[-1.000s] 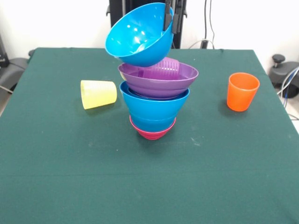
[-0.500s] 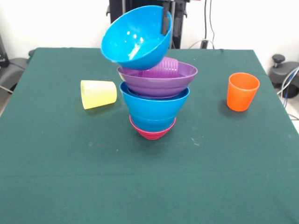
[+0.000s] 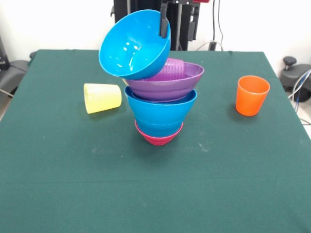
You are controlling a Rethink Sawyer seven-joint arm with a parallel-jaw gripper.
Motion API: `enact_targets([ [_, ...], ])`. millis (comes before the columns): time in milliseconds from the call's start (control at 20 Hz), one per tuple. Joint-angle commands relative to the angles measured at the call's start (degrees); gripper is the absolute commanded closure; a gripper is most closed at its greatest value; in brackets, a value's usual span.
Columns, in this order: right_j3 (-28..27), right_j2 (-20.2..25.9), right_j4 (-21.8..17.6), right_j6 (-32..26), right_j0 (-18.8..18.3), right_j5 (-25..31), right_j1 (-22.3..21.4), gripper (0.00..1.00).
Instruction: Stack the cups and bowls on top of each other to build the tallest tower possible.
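Green cloth covers the table (image 3: 73, 184) under the tower (image 3: 160, 109), white wall behind, while the gripper (image 3: 166, 22) is open at the tilted blue bowl's (image 3: 131, 46) rim.

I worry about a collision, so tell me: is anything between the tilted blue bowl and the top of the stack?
Yes. A purple cup lies on its side in the purple bowl on top of the tower, right under the tilted blue bowl that the hand has let go of.

Purple cup (image 3: 171, 69) half behind blue bowl (image 3: 132, 46)
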Motion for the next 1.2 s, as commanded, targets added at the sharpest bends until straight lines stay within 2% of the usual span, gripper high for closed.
enact_targets([
  [50, -1.1, 0.3, -2.1, 1.3, 0.6, -1.4, 1.3, 0.00],
  [700, -0.8, 0.2, -2.3, 1.1, 0.8, -1.0, 0.9, 0.00],
  [1200, 0.0, 0.5, -0.5, 0.8, 1.2, 2.3, -2.3, 0.00],
])
